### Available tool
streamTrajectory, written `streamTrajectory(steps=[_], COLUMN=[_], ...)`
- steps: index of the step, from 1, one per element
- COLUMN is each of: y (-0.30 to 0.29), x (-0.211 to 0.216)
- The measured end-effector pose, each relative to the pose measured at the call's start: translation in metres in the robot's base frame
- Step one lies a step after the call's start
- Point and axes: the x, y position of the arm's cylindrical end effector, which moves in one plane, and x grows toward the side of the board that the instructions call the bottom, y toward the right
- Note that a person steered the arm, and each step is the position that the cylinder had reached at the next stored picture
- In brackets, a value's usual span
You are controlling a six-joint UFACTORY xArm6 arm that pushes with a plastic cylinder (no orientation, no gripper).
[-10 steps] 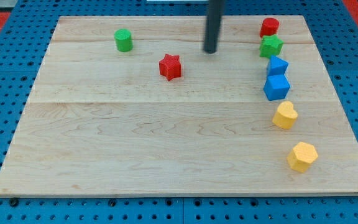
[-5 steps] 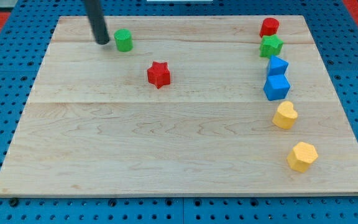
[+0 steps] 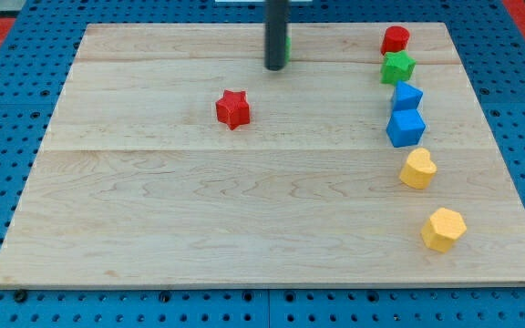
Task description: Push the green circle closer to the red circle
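My dark rod comes down near the view's top centre, and my tip (image 3: 274, 66) rests on the wooden board (image 3: 153, 228). The green circle (image 3: 286, 46) is almost wholly hidden behind the rod; only a green sliver shows at the rod's right edge, touching it. The red circle (image 3: 395, 39) sits at the view's top right, well to the right of my tip. The gap between the two circles is about a fifth of the board's width.
A green star (image 3: 397, 66) lies just below the red circle. Below it run a blue block (image 3: 406, 96), a blue cube (image 3: 406, 128), a yellow block (image 3: 417, 169) and a yellow hexagon (image 3: 443, 229). A red star (image 3: 232, 108) lies below-left of my tip.
My tip went from the board's top centre to the left of the green circle, then swept right, pushing the green circle rightward towards the red circle. The red star shifted slightly left and down.
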Motion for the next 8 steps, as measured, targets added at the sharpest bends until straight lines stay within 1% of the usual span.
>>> streamTrajectory(steps=[1,2,3,4,5,6,7,8], y=[-0.03,0.009,0.085,0.134,0.144,0.106,0.137,0.157], x=[-0.009,-0.028,-0.035,-0.047,-0.064,-0.073,-0.073,-0.09])
